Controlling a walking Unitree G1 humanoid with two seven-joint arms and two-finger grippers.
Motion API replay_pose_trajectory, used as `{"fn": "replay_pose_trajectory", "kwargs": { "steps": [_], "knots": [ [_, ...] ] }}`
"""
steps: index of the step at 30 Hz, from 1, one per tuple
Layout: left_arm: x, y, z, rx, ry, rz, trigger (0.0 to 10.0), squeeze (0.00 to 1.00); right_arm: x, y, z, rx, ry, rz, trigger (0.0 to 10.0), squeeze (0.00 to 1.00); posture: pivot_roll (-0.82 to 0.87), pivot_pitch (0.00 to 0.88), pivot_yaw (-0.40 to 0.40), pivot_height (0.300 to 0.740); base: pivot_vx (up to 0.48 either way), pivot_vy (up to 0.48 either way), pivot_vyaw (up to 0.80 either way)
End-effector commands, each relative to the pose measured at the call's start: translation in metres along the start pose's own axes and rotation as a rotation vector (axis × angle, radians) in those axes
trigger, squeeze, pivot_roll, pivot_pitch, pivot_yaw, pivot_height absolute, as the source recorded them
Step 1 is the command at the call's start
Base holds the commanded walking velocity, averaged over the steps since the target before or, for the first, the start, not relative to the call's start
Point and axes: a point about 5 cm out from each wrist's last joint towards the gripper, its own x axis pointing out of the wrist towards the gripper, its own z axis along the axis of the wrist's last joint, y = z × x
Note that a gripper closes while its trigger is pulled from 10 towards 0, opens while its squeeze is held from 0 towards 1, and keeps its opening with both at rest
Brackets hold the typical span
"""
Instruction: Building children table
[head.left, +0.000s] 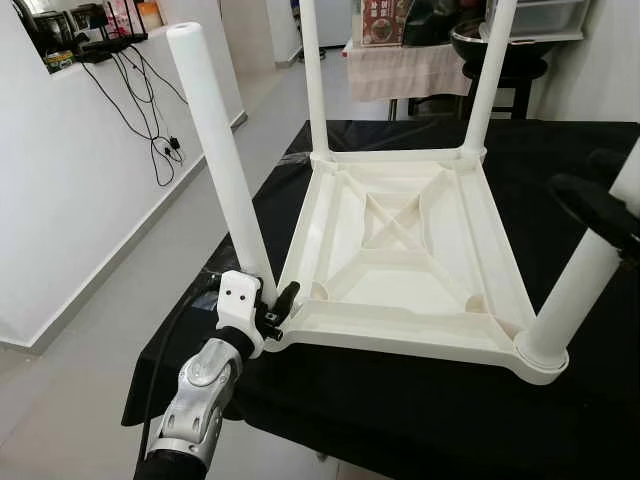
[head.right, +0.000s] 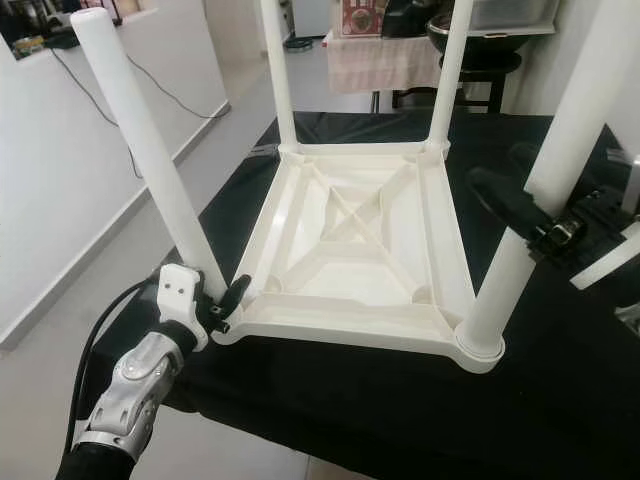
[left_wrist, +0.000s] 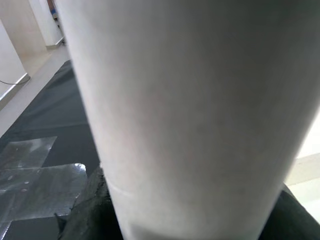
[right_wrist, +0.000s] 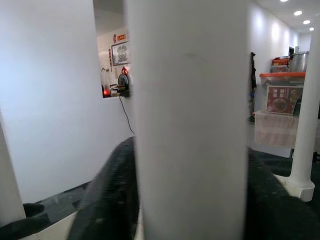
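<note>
Gripping the near-left leg (head.left: 215, 150) low down, just above the corner of the upturned white tabletop (head.left: 405, 255), my left gripper (head.left: 272, 308) has its black fingers clamped around the post, which leans away toward the white wall (head.left: 60, 180). My left forearm reaches up from below the desk edge, wrist bent inward at that corner. Beyond this corner lies open floor (head.left: 90, 350) between the black-covered desk (head.left: 420, 420) and the wall, with loose cables (head.left: 150, 110) hanging there. The tabletop lies underside up near the desk's left edge, with a wide strip of black cloth free in front and to the right. Two far legs (head.left: 313, 75) stand upright in their sockets. My right gripper (head.right: 525, 215) comes in from the right and its fingers close around the near-right leg (head.right: 545, 180) about halfway up, and this leg stands seated in its corner socket.
</note>
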Motion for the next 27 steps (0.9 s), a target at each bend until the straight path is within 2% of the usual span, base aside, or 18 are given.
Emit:
{"fn": "replay_pose_trajectory", "kwargs": {
  "steps": [1,4,6,9,11,14,15,16,17,18,20,22,23,24,25,26,27],
  "knots": [
    [-0.006,0.016,-0.001,0.04,0.007,0.072,10.0,0.0,0.006,0.005,-0.006,0.022,0.011,0.03,0.0,0.0,-0.11,0.003,0.039,0.74,0.0,0.0,0.0],
    [-0.009,0.023,0.001,0.051,0.001,0.093,10.0,0.0,0.006,0.001,-0.011,0.037,0.018,0.009,0.0,0.0,-0.1,0.003,0.037,0.74,0.0,0.0,0.0],
    [-0.012,0.034,0.006,0.068,-0.012,0.127,10.0,0.0,0.005,-0.005,-0.014,0.039,0.029,-0.024,0.0,0.0,-0.1,0.003,0.033,0.74,0.0,0.0,0.0],
    [-0.014,0.04,0.009,0.076,-0.021,0.145,10.0,0.0,0.004,-0.008,-0.015,0.039,0.032,-0.039,0.0,0.0,-0.1,0.003,0.033,0.74,0.0,0.0,0.0],
    [-0.016,0.052,0.022,0.116,-0.052,0.184,10.0,0.0,0.004,-0.015,-0.017,0.04,0.034,-0.084,0.0,0.0,-0.1,0.001,0.033,0.74,0.0,0.0,0.0],
    [-0.017,0.057,0.029,0.132,-0.072,0.197,10.0,0.0,0.004,-0.018,-0.018,0.042,0.038,-0.108,0.0,0.0,-0.1,0.001,0.033,0.74,0.0,0.0,0.0],
    [-0.016,0.063,0.042,0.168,-0.108,0.207,10.0,0.0,0.004,-0.023,-0.021,0.047,0.048,-0.144,0.0,0.0,-0.09,0.0,0.032,0.74,0.0,0.0,0.0],
    [-0.014,0.069,0.064,0.197,-0.167,0.215,10.0,0.0,0.005,-0.029,-0.026,0.06,0.07,-0.197,0.0,0.0,-0.09,0.0,0.032,0.74,0.0,0.0,0.0],
    [-0.012,0.075,0.095,0.234,-0.244,0.218,10.0,0.0,0.006,-0.035,-0.033,0.082,0.097,-0.265,0.0,0.0,-0.09,0.0,0.03,0.74,0.0,0.0,0.0],
    [-0.012,0.075,0.095,0.234,-0.244,0.218,10.0,0.0,0.006,-0.035,-0.033,0.082,0.097,-0.265,0.0,0.0,-0.09,0.0,0.03,0.74,0.0,0.0,0.0],
    [-0.01,0.081,0.146,0.289,-0.371,0.205,10.0,0.0,0.008,-0.042,-0.047,0.139,0.146,-0.368,0.0,0.0,-0.08,0.0,0.028,0.74,0.0,0.0,0.0],
    [-0.01,0.081,0.146,0.289,-0.371,0.205,10.0,0.0,0.008,-0.042,-0.047,0.139,0.146,-0.368,0.0,0.0,-0.08,0.0,0.028,0.74,0.0,0.0,0.0],
    [-0.009,0.082,0.176,0.317,-0.441,0.179,10.0,0.0,0.011,-0.043,-0.057,0.197,0.164,-0.429,0.0,0.0,-0.08,0.0,0.03,0.74,0.0,0.0,0.0],
    [-0.009,0.082,0.176,0.317,-0.441,0.179,10.0,0.0,0.011,-0.043,-0.057,0.197,0.164,-0.429,0.0,0.0,-0.08,0.0,0.03,0.74,0.0,0.0,0.0],
    [-0.008,0.079,0.209,0.357,-0.512,0.133,10.0,0.0,0.018,-0.038,-0.071,0.274,0.19,-0.487,0.0,0.0,-0.07,0.002,0.03,0.74,0.0,0.0,0.0],
    [-0.008,0.079,0.209,0.357,-0.512,0.133,10.0,0.0,0.018,-0.038,-0.071,0.274,0.19,-0.487,0.0,0.0,-0.07,0.002,0.03,0.74,0.0,0.0,0.0],
    [-0.007,0.073,0.246,0.401,-0.59,0.074,10.0,0.0,0.028,-0.026,-0.09,0.365,0.227,-0.528,0.0,0.0,-0.07,0.006,0.033,0.74,0.0,0.0,0.0]
  ]
}}
